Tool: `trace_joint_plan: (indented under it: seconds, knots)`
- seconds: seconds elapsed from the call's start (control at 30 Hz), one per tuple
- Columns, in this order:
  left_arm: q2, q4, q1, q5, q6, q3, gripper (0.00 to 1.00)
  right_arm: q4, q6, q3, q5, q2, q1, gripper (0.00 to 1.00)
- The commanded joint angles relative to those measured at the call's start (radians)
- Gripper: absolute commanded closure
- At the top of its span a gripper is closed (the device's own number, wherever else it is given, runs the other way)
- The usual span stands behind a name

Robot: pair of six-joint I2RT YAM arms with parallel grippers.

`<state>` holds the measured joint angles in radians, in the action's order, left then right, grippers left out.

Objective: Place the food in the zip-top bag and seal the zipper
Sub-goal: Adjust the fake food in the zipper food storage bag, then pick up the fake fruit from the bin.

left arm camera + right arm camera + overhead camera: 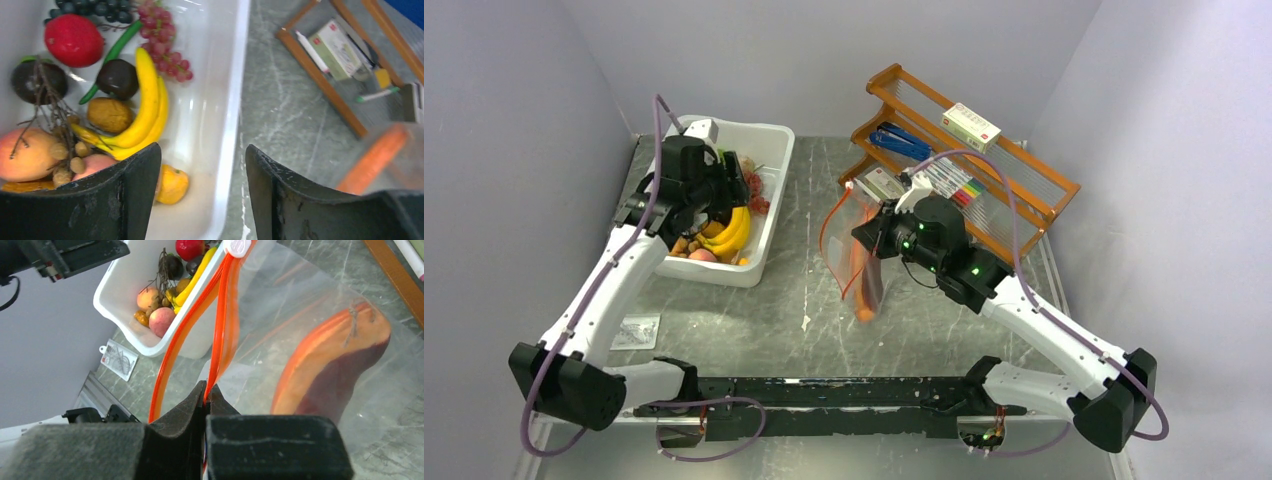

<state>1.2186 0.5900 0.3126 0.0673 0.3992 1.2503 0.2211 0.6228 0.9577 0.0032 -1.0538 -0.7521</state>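
Note:
My right gripper (207, 390) is shut on one orange-red zipper (220, 325) strip of the clear zip-top bag (310, 305) and holds the bag up with its mouth gaping. The white slider tab (237, 247) sits at the zipper's far end. The dark red-brown orange-rimmed slab (332, 365) hangs inside the bag (861, 262). My left gripper (202, 165) is open and empty above the inside of the white bin (225, 100). The bin holds the banana bunch (145, 105), red grapes (165, 40), dark grapes (95, 7), a red fruit (72, 40), a peach (27, 152) and a small orange fruit (172, 184).
An orange wooden rack (984, 150) with boxes and pens stands at the back right, just behind the bag. A small plastic packet (636, 331) lies on the table near the left arm. Grey walls close in on both sides.

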Motion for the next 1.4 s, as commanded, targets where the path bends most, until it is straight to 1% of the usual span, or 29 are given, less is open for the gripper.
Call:
trace_joint_plan:
  seconds: [0.0,0.03,0.1,0.23,0.37,0.47,0.57,0.63,0.77,0.87,1.27,1.37]
  knots:
    - [0.064,-0.004,-0.057,0.053,-0.068,0.037,0.38,-0.055,-0.033,-0.004,-0.025,0.023,0.003,1.00]
    - [0.095,0.004,-0.065,0.070,-0.075,0.050,0.38,-0.055,-0.038,-0.004,-0.027,0.023,0.002,1.00]
    - [0.165,0.009,-0.084,0.072,-0.092,0.071,0.42,-0.055,-0.045,-0.004,-0.032,0.020,0.003,1.00]
    - [0.283,-0.022,-0.128,0.007,-0.091,0.103,0.50,-0.057,-0.048,-0.006,-0.032,0.018,0.003,1.00]
    - [0.381,-0.030,-0.157,-0.037,-0.099,0.158,0.56,-0.055,-0.042,-0.005,-0.024,0.020,0.002,1.00]
    - [0.466,-0.021,-0.187,-0.076,-0.115,0.180,0.56,-0.054,-0.033,-0.017,-0.014,0.025,0.003,1.00]
    - [0.522,-0.029,-0.198,-0.151,-0.132,0.184,0.60,-0.055,-0.023,-0.022,-0.015,0.030,0.002,1.00]
    - [0.548,-0.033,-0.199,-0.171,-0.136,0.187,0.62,-0.049,-0.019,-0.017,-0.014,0.029,0.003,1.00]
    - [0.603,-0.017,-0.210,-0.211,-0.137,0.216,0.63,-0.040,-0.020,-0.006,-0.014,0.022,0.002,1.00]
    - [0.633,-0.004,-0.218,-0.218,-0.137,0.225,0.61,-0.039,-0.015,-0.004,-0.018,0.017,0.002,1.00]
    - [0.662,-0.021,-0.221,-0.231,-0.148,0.196,0.61,-0.045,0.015,-0.019,-0.029,0.018,0.001,1.00]
    - [0.691,0.009,-0.221,-0.203,-0.152,0.211,0.61,-0.045,0.017,-0.020,-0.031,0.017,0.002,1.00]
